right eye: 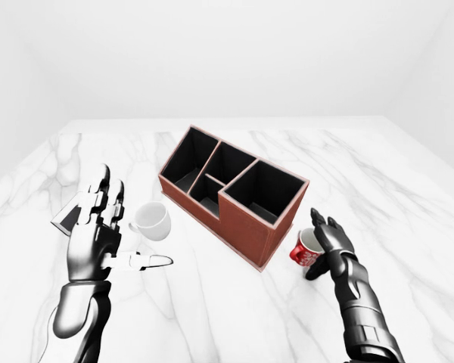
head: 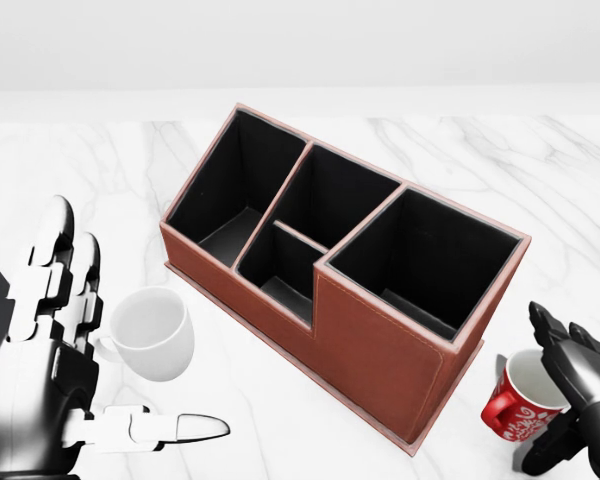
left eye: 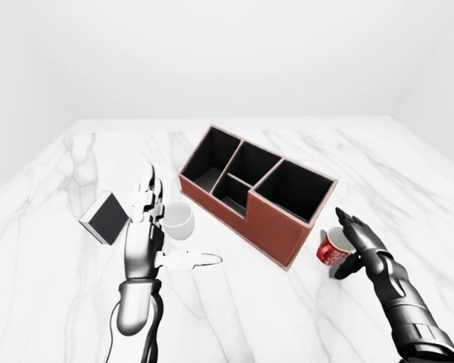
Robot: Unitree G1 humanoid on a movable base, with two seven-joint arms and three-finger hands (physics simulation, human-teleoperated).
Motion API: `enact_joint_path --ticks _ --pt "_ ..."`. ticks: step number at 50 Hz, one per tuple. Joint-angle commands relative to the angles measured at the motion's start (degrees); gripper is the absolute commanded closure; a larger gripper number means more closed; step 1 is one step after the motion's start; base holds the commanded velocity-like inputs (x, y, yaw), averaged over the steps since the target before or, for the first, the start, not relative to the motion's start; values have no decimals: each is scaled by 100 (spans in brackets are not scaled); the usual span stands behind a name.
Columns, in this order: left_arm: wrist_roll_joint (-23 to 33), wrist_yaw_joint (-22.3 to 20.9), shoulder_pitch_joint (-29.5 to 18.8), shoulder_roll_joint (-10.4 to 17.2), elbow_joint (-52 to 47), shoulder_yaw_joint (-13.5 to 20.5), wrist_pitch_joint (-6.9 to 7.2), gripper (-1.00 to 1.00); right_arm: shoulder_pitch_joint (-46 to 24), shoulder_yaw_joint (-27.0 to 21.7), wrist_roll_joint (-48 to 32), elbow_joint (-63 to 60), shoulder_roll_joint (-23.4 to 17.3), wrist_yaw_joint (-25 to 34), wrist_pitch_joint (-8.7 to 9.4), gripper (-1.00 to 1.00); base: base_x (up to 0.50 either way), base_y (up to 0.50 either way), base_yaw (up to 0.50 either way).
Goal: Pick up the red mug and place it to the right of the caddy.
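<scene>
red mug [head: 520, 404], seemingly upright, just right of brown caddy [head: 380, 340]

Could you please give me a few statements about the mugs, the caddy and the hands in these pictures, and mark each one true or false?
1. The red mug stands by the right end of the caddy in the head view. True.
2. The caddy's compartments hold pens. False: all four show only dark, empty interiors.
3. The right hand is at the red mug, with fingers about its right side. True.
4. The left hand is closed round the white mug. False: its fingers are spread open, and the white mug sits on the marble table beside it.
5. The white mug lies tipped on its side. False: it stands upright, opening up.
</scene>
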Motion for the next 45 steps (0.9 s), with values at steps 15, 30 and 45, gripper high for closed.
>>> enact_joint_path --ticks 15,30,45 --pt "37 61 -31 -9 120 -47 0 -100 841 -747 141 -2668 158 1247 0 -100 0 0 0" --pt "45 69 -14 -6 126 -69 0 -100 2250 -2648 751 -6058 930 3414 0 -100 0 0 0" --pt "19 56 4 0 13 -46 0 -100 2603 -5054 3013 -8241 1297 3414 118 -100 0 0 0"
